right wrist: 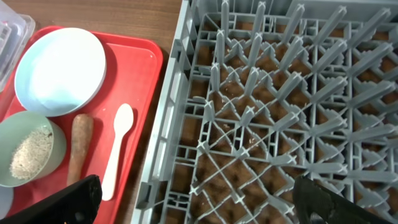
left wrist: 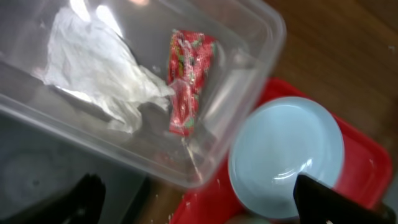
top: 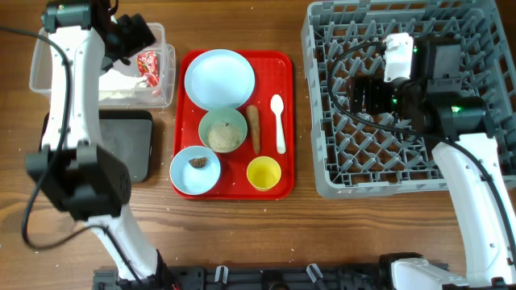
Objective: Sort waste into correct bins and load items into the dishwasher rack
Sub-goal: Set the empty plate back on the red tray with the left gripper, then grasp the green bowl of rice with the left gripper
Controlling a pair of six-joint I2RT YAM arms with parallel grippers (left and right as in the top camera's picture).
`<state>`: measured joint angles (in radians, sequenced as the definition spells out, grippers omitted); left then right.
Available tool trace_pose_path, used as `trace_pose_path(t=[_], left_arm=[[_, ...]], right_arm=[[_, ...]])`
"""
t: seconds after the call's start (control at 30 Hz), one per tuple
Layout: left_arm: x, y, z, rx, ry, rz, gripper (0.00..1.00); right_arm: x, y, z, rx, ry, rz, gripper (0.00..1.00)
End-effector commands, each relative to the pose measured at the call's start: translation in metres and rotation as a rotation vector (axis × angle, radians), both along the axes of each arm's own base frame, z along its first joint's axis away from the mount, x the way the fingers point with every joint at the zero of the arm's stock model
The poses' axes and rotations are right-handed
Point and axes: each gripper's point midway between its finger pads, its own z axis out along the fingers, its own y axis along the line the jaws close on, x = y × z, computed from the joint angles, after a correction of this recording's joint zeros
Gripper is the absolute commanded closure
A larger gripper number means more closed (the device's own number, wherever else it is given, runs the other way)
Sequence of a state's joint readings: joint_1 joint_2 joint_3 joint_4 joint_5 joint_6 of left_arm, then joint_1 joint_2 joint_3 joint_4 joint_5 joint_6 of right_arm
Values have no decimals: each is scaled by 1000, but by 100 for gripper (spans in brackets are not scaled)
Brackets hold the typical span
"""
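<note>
Overhead has my left arm moving fast over the clear plastic rectangular tub (top: 170, 80), and the left wrist cam shows the left gripper (left wrist: 198, 186) spread wide with nothing in it. The red-and-white wrapper (left wrist: 186, 87) and crumpled white napkin (left wrist: 99, 68) are lying in that tub. The right gripper (right wrist: 198, 186) is splayed and empty too, hovering over the large square grey plastic crate (right wrist: 280, 112), which has no dishes in it that I can see. Everything else sits on the flat red serving tray (top: 282, 80): round pale-blue plate (top: 219, 78), pale-green bowl (top: 223, 130) holding the white rice-like crumbs (top: 224, 137), light-blue bowl (top: 195, 170) with the small brown lump (top: 197, 163), small yellow cup (top: 264, 172), white plastic spoon (top: 277, 122) and the brown stick-shaped food scrap (top: 253, 127). What worries me: that scrap lies squeezed between the green bowl and the spoon, so going for it I could easily nudge either one. The crumbs are loose, and a careless tip would scatter them over the tray instead of into a bin, I'd guess the shallow black rectangular tray (top: 129, 149). The plate sits just beside the tub wall, so a sloppy descent could clip the rim. But the right arm looks well above those upright pegs, so a sideways swing shouldn't snag a finger.
</note>
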<state>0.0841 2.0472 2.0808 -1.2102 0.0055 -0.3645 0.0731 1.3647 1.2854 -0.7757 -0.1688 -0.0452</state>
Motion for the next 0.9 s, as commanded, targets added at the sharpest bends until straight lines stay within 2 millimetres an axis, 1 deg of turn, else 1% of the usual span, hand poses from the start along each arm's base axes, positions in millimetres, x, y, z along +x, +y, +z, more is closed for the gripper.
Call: trace_pose_path(t=[0.0,0.07,0.13,0.17,0.23,0.27,0.3,0.33,0.37,0.4,0.43,0.5,0.6,0.67,0.7,0.8,0.87], left_arm=[[-46,-62,34,-85,50,-173,3],[-63,-88,27,-86,121,-234,5],[-75,-124,19,-79,162,-322,10],[-81,-139,12,-73,180,-361,10],[-93,-171,-8,-63,219,-442,11],[-97,-181,-18,-59,232,-469,12],[-101,-191,-28,-53,241,-506,16],[-110,-208,-52,-37,259,-566,33],[-113,-215,-64,-36,260,-585,43],[-119,-224,-81,-31,267,-609,51],[-125,-229,-97,-28,274,-627,54],[-131,-233,-117,-25,277,-643,55],[-136,-235,-139,-21,292,-652,60],[-138,-231,-153,-7,312,-648,60],[-141,-230,-162,-2,327,-646,64],[-140,-230,-166,1,328,-641,76],[-136,-235,-172,-1,313,-647,76]], right_arm=[[5,4,8,48,-14,-22,0],[5,4,9,49,-18,-22,0],[6,4,10,49,-23,-22,0],[7,4,10,49,-25,-22,0],[8,4,11,49,-31,-22,0],[8,4,11,49,-32,-22,0],[8,4,11,49,-32,-22,0],[8,4,11,49,-32,-22,0],[8,4,11,49,-32,-22,0],[8,4,11,49,-32,-22,0],[8,4,11,49,-31,-22,0],[8,4,11,50,-31,-22,0],[7,4,11,49,-29,-22,0],[7,4,10,49,-27,-22,0],[7,4,10,49,-27,-22,0],[7,4,11,49,-28,-21,0],[6,4,10,49,-23,-22,0]])
